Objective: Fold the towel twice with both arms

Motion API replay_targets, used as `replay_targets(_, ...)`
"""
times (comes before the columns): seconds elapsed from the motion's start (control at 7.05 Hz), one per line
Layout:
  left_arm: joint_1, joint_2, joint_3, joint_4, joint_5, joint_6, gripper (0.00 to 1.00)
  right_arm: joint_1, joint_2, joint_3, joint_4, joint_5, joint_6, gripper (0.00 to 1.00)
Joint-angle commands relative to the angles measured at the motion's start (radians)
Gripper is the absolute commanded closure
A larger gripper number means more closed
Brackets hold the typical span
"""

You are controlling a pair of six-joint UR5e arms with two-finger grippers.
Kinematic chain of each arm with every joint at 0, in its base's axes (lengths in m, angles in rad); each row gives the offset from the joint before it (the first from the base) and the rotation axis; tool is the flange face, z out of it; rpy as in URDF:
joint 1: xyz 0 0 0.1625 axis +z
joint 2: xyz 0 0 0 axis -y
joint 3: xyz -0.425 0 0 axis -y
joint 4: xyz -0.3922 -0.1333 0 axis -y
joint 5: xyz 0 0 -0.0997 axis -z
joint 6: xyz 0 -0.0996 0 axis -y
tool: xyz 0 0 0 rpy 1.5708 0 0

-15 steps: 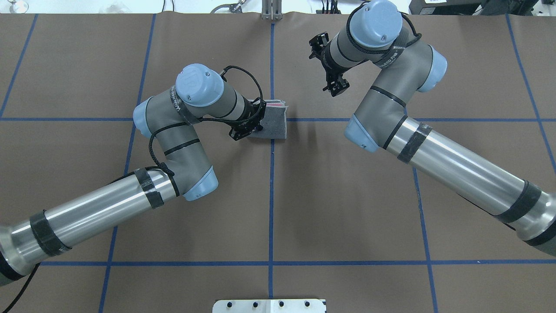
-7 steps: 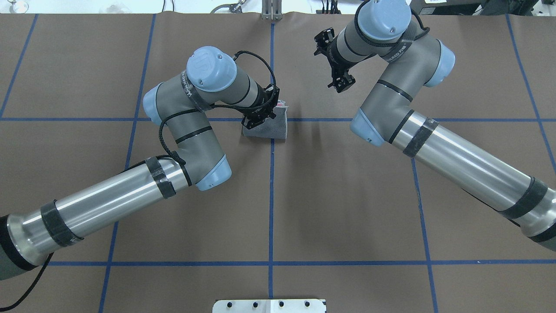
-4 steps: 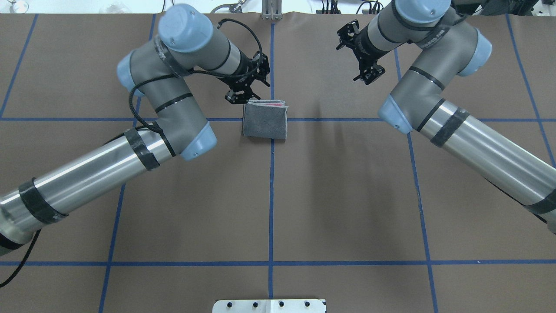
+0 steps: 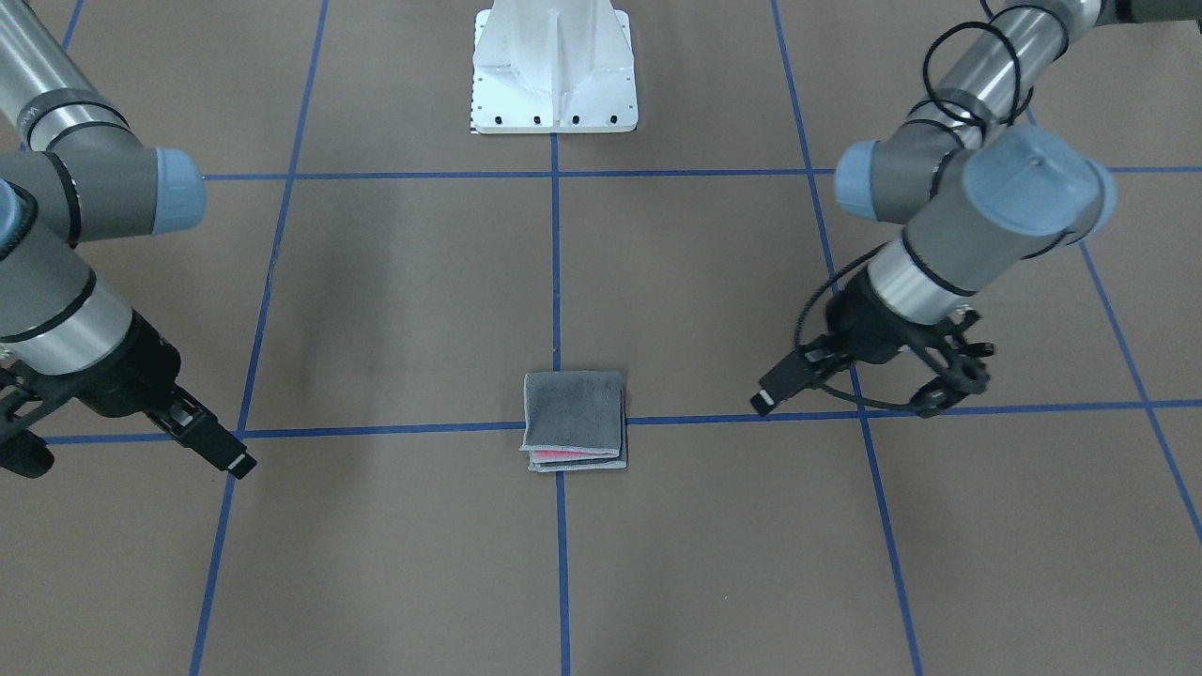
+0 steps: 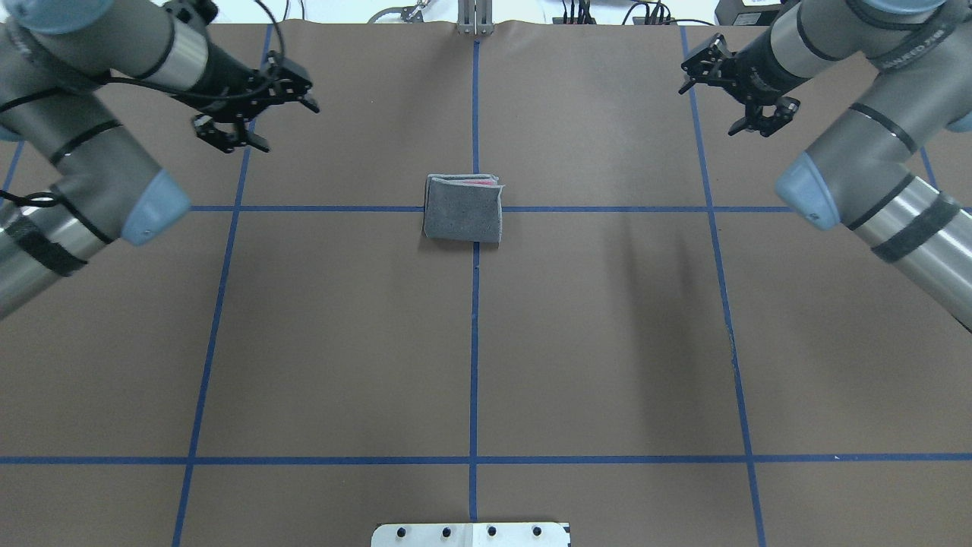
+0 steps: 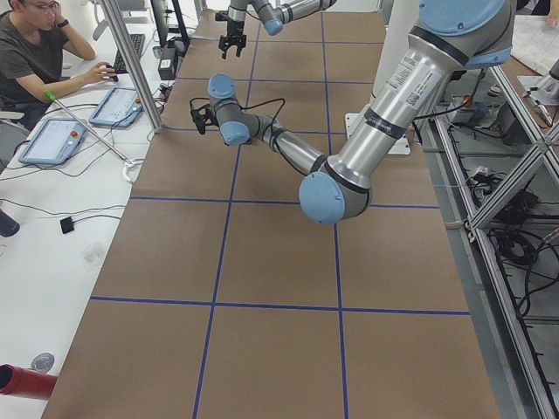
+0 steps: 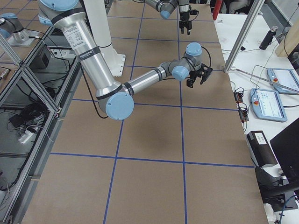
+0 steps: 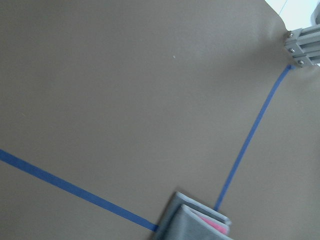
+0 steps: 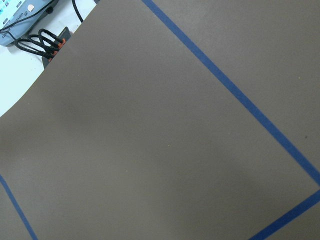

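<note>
On the table's (image 5: 607,342) centre line, toward its far edge, the towel (image 5: 463,210) lies folded small, grey face up, pink showing between layers on its far side, unmoved since a moment ago. The left gripper (image 5: 287,128) has left the towel's far-left corner and swung toward the table's far-left corner. The right gripper (image 5: 708,112) has retreated toward the far-right corner. Both stand spread wide, holding nothing.

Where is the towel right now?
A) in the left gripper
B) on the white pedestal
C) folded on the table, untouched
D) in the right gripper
C: the towel lies folded on the table; the left gripper and right gripper are open, well clear of it.
</note>
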Motion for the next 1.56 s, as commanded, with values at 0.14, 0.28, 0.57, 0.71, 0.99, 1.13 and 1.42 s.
replay_targets(0.14,-0.182,0.290,-0.042,0.000,-0.032,0.675,0.01,0.154,-0.189,0.066,-0.073,0.054,-0.581,0.00)
replay_targets(0.28,-0.252,0.350,-0.034,0.050,-0.029,0.922,0.01,0.228,-0.252,0.055,-0.075,0.108,-0.751,0.00)
replay_targets(0.57,-0.333,0.351,-0.048,0.317,-0.031,1.151,0.01,0.320,-0.359,0.054,-0.140,0.174,-1.029,0.00)
replay_targets(0.71,-0.354,0.351,-0.048,0.404,-0.044,1.224,0.01,0.353,-0.369,0.055,-0.236,0.176,-1.156,0.00)
replay_targets(0.99,-0.438,0.358,-0.062,0.466,-0.182,1.296,0.01,0.373,-0.378,0.058,-0.297,0.220,-1.228,0.00)
replay_targets(1.13,-0.471,0.406,-0.094,0.468,-0.224,1.350,0.01,0.373,-0.379,0.055,-0.297,0.220,-1.228,0.00)
replay_targets(1.42,-0.491,0.453,-0.141,0.466,-0.221,1.411,0.00,0.373,-0.413,0.071,-0.286,0.245,-1.230,0.00)
